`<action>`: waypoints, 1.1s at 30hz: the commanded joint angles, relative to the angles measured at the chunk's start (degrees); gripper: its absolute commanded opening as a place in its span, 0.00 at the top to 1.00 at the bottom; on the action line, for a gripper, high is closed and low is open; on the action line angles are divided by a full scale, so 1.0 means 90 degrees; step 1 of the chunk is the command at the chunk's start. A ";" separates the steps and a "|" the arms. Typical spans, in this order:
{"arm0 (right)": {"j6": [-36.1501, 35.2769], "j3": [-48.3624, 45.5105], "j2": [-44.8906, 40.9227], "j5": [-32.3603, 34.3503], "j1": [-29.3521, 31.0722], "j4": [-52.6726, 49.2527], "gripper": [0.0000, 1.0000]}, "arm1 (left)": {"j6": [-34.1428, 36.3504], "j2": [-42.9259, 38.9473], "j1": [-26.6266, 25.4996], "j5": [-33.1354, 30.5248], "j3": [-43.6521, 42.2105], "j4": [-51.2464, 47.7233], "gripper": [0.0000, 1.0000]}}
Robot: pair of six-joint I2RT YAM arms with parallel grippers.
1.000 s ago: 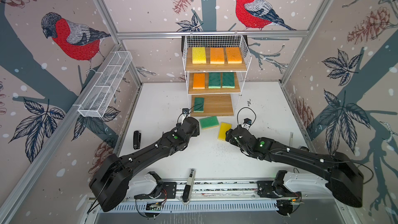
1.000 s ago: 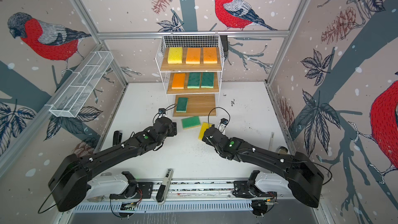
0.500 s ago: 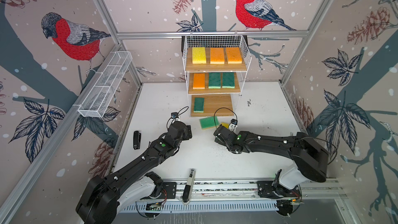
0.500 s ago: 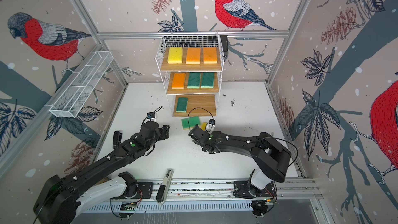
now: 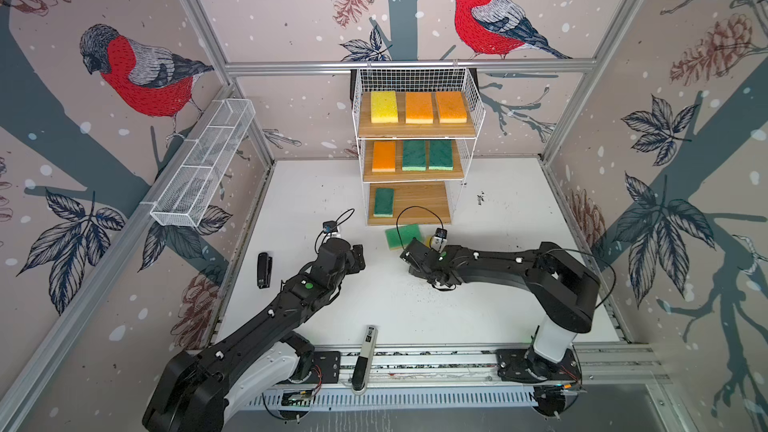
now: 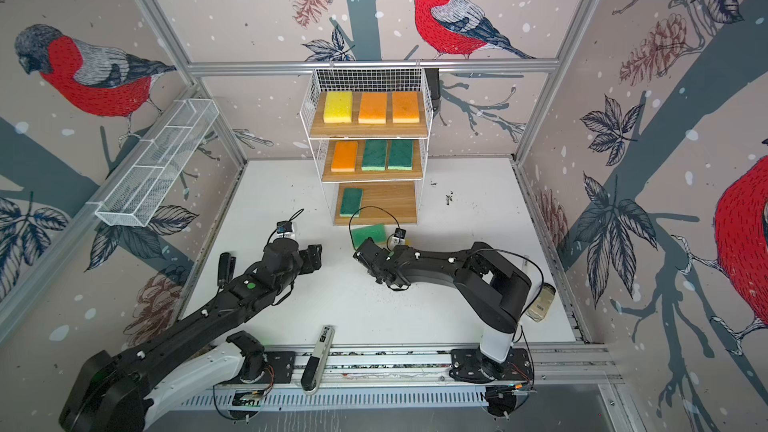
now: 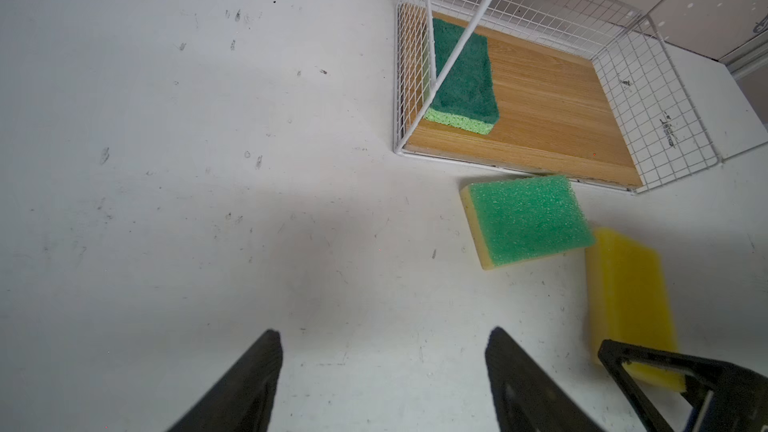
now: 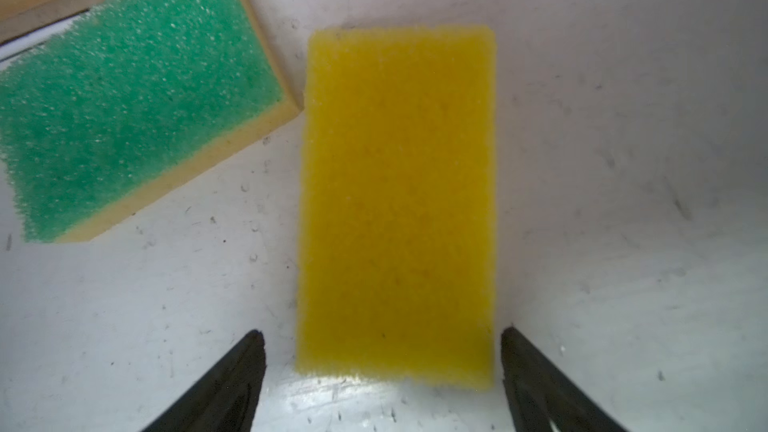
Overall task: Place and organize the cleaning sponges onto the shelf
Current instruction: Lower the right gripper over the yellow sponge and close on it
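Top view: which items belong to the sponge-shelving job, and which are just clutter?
Job: shelf, seven shelved sponges, light green sponge, loose yellow sponge.
Clutter: mesh basket, black stapler-like tool, pen-shaped tool on the front rail, jar.

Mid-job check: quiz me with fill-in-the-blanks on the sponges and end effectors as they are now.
On the shelf, the top board holds a yellow sponge and ____ orange sponges.
The bottom board holds just ____ dark green sponge.
The right end effector stands open over a loose sponge coloured ____.
The left end effector is open and holds ____.
Missing: two; one; yellow; nothing.
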 commanded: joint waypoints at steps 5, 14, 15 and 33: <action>-0.0185 -0.0002 0.0013 0.0187 -0.0129 -0.0295 0.11 | -0.0045 0.0125 0.0202 0.0317 -0.0130 0.0406 0.22; -0.0404 -0.0091 0.0109 0.0036 -0.0287 0.0027 0.14 | -0.0079 0.0267 0.0224 0.0377 -0.0115 0.0495 0.22; -0.0410 -0.0105 0.0108 0.0026 -0.0303 0.0043 0.15 | -0.0087 0.0277 0.0220 0.0374 -0.0114 0.0508 0.22; -0.1329 -0.0304 0.0075 0.0334 -0.0481 0.0264 0.16 | -0.0313 0.0435 0.0227 0.0432 -0.0081 0.0502 0.22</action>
